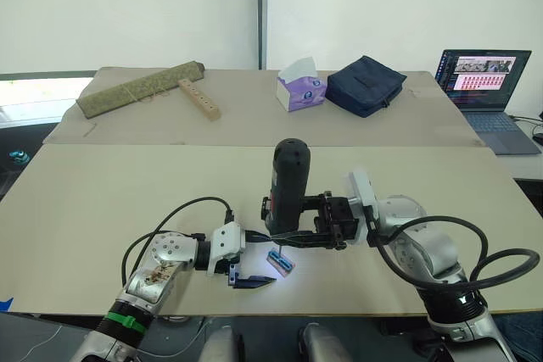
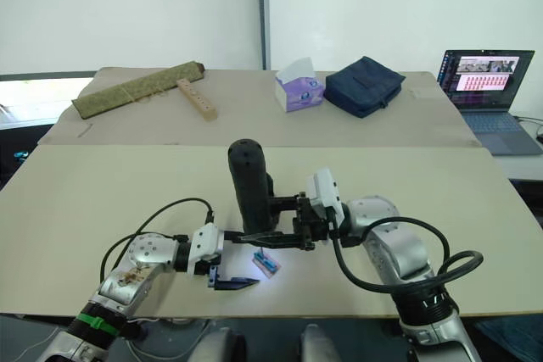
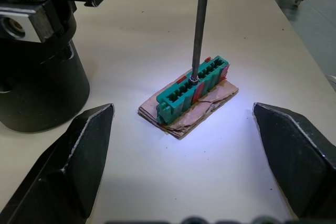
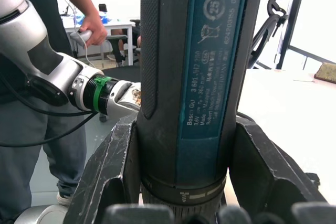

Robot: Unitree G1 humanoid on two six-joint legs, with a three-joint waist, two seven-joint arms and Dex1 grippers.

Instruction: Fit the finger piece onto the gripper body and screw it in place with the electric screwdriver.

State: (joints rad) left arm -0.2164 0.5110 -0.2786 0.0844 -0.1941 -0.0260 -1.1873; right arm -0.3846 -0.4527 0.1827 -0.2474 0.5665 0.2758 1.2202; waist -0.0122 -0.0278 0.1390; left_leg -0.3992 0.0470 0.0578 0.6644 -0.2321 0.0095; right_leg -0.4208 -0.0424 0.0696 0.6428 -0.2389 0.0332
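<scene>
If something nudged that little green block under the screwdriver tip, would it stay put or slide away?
The green block looks small and light, so it would probably slide easily on the smooth table. It sits on a thin cardboard pad, which might shift with it. The screwdriver bit pressing into it may pin it somewhat.

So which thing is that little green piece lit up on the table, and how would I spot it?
Start at the big beige table and find the thick black cylindrical electric screwdriver standing upright in the robot's right hand. Follow its thin metal bit down to the small green ribbed plastic block on a scrap of brown cardboard. It is the one green item, glowing under the tool's light.
</scene>
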